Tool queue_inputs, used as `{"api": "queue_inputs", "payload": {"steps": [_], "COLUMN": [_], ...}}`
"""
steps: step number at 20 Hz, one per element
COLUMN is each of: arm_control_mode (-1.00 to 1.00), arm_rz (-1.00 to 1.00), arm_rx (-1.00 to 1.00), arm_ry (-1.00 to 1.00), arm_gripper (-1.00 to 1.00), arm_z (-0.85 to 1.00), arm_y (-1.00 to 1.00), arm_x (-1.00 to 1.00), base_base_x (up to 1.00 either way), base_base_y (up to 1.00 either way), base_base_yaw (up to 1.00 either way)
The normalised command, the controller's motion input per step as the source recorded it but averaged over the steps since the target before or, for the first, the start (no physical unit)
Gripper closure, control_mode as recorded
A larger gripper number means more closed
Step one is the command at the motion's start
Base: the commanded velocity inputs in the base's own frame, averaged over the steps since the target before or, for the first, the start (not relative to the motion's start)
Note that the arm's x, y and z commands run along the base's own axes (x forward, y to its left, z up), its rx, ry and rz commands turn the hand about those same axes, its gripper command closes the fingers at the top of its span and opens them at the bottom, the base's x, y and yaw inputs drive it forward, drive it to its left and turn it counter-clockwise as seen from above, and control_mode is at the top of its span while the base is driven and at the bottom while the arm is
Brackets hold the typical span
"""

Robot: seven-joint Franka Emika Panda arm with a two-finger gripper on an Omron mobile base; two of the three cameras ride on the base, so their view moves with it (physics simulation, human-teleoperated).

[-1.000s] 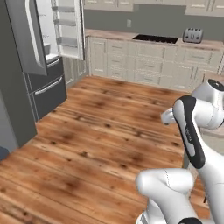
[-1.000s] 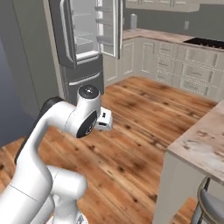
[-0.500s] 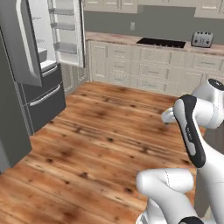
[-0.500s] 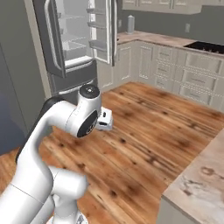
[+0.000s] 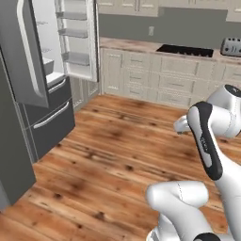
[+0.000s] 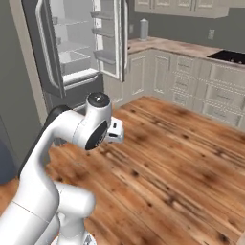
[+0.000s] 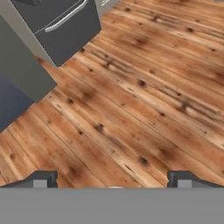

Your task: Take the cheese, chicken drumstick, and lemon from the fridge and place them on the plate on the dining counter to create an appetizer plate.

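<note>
The fridge [image 5: 33, 70] stands at the left with both upper doors swung open, showing a white interior with grey shelves and door bins [image 6: 107, 52]. Its dark lower drawer [image 7: 65, 24] with a pale bar handle lies ahead of the hand. My gripper [image 7: 113, 180] hangs open over the wooden floor, well short of the fridge, with nothing between its fingertips [image 7: 43, 179]. The arm is folded close to the base, its hand [image 6: 115, 131] pointing down and forward. The cheese, chicken drumstick, lemon, plate and dining counter are out of view.
White cabinets [image 5: 155, 75] under a beige worktop run along the back wall, carrying a black cooktop [image 5: 186, 49] and a toaster [image 5: 231, 46]. Open wooden floor [image 5: 113, 155] stretches between me and the fridge. A dark grey side panel [image 5: 12, 160] juts out at the near left.
The whole picture has shifted: the base has driven and turned, and the fridge now looms larger and nearer. The arm's pose and the open gripper are unchanged.
</note>
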Motion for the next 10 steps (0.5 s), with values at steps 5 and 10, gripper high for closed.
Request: {"api": "queue_inputs", "payload": {"steps": [5, 10], "arm_control_mode": [1.00, 1.00], "arm_rz": [0.00, 0.00], "arm_rx": [0.00, 0.00], "arm_ry": [0.00, 0.00], "arm_gripper": [-1.00, -1.00], "arm_z": [0.00, 0.00], "arm_y": [0.00, 0.00], "arm_x": [0.00, 0.00], "base_base_x": [1.00, 0.99], "base_base_y": [0.37, 0.30], "base_base_yaw": [0.01, 0.10]}}
